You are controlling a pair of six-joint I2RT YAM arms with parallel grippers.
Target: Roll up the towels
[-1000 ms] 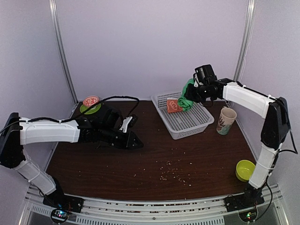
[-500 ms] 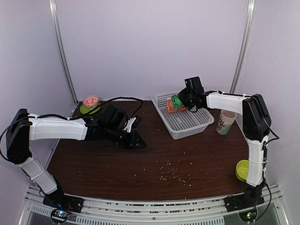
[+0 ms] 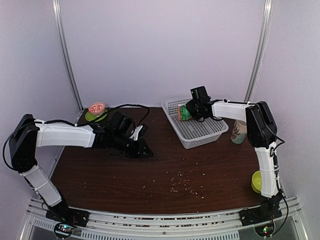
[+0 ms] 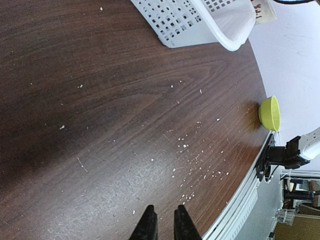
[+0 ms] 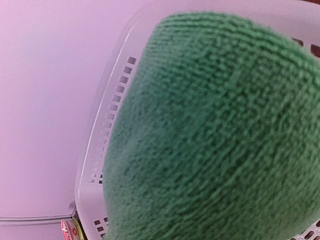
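The green towel [image 3: 184,112] is bunched up at the far left corner of the white basket [image 3: 205,131]. My right gripper [image 3: 192,111] is pressed against it and appears shut on it. In the right wrist view the green towel [image 5: 215,135] fills the frame and hides the fingers. A bit of the orange towel [image 3: 181,118] may show under the green one; I cannot tell for sure. My left gripper [image 3: 145,150] rests low over the bare table at left centre. In the left wrist view it [image 4: 165,215] is empty, its fingers almost together.
A printed cup [image 3: 242,131] stands right of the basket. A yellow-green bowl [image 3: 260,181] sits at the near right and also shows in the left wrist view [image 4: 270,113]. A green plate with a red item [image 3: 96,110] is at the back left. Crumbs [image 3: 185,186] lie at the table's centre front.
My right gripper has carried the green towel leftwards and down into the basket's far left corner. The left gripper shifted only slightly.
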